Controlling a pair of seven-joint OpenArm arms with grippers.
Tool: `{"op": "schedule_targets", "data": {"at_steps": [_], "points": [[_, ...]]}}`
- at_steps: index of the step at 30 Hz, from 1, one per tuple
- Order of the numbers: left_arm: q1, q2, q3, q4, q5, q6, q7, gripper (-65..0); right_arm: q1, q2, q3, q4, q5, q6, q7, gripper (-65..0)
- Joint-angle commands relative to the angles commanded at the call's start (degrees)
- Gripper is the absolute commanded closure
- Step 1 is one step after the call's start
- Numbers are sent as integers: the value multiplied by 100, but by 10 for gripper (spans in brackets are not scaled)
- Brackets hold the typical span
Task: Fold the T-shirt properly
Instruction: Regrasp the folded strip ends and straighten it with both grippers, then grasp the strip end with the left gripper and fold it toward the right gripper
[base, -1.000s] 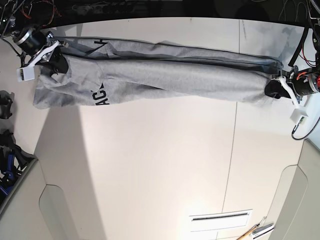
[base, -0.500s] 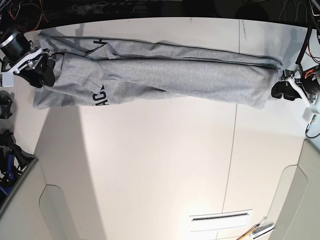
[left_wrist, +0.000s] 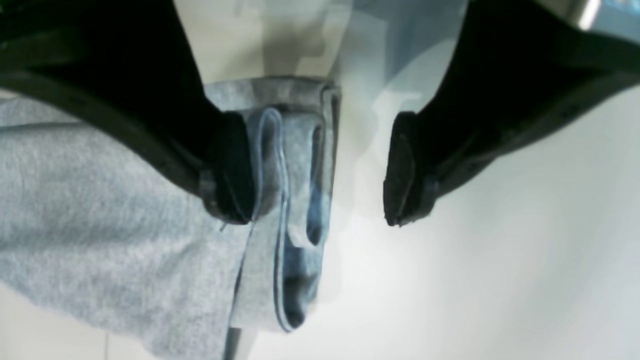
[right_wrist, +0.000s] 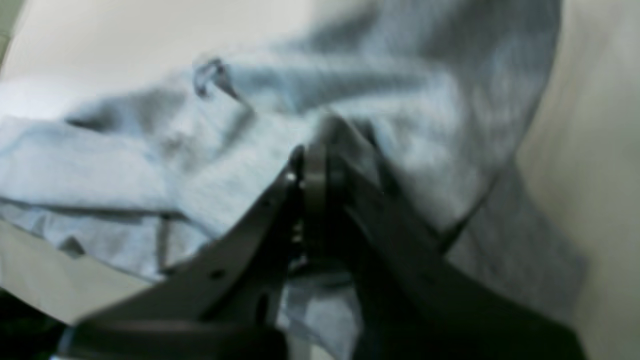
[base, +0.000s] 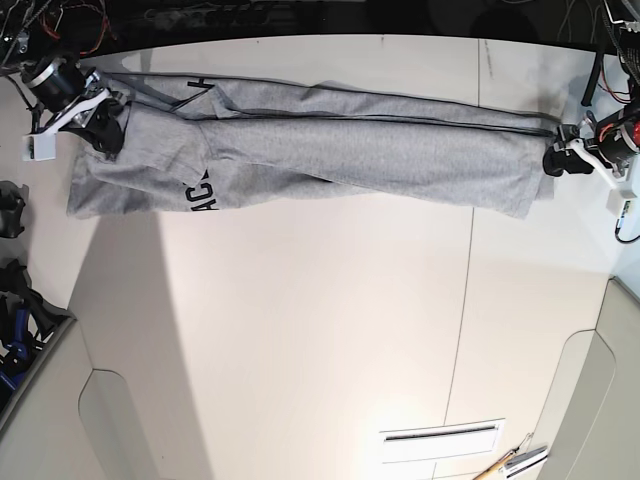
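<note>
The grey T-shirt (base: 330, 150) lies stretched in a long narrow band across the far side of the table, with black lettering (base: 203, 193) showing near its left end. My right gripper (base: 100, 125) is at the shirt's left end. In the right wrist view it (right_wrist: 312, 150) is shut on bunched shirt fabric (right_wrist: 150, 165), though that view is blurred. My left gripper (base: 556, 158) is at the shirt's right end. In the left wrist view it (left_wrist: 317, 185) is open, and the folded hem (left_wrist: 295, 200) lies between the jaws, against one finger (left_wrist: 230, 170).
The white table (base: 320, 330) has a seam running front to back at the right. A white slotted panel (base: 440, 440) and some hand tools (base: 515, 462) lie at the front right. Dark gear (base: 15, 300) sits off the left edge, and cables run along the back.
My left gripper has moved toward the far edge, to the hem's far corner. My right gripper pulled outward to the left, then came back in. The shirt stays stretched out.
</note>
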Motion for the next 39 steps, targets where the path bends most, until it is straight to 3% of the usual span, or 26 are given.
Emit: {"op": "schedule_targets", "data": {"at_steps": [6, 10, 14, 15, 18, 19, 26, 34, 39], "points": [[142, 271, 11, 0, -323, -67, 155, -437, 55, 0, -31, -136, 402, 13, -31, 0], [157, 476, 11, 2, -734, -67, 588, -436, 131, 0, -31, -136, 433, 26, -101, 0], [157, 485, 11, 2, -901, -67, 531, -412, 214, 2, -28, -136, 444, 24, -131, 0], [160, 487, 11, 2, -901, -67, 533, -345, 221, 2, -28, -136, 444, 24, -131, 0], [157, 485, 11, 2, -920, -67, 481, -58, 225, 2, -28, -136, 577, 24, -131, 0], [157, 485, 11, 2, -922, -67, 400, 0, 225, 2, -28, -136, 643, 24, -131, 0], [-52, 404, 9, 9, -887, -67, 214, 0, 286, 2, -15, 177, 870, 26, -345, 0], [-621, -166, 9, 9, -286, -67, 85, 0, 284, 2, -7, 907, 798, 24, -433, 0], [-691, -369, 11, 332, -308, -67, 85, 0, 284, 0, -7, 955, 739, 24, -426, 0]]}}
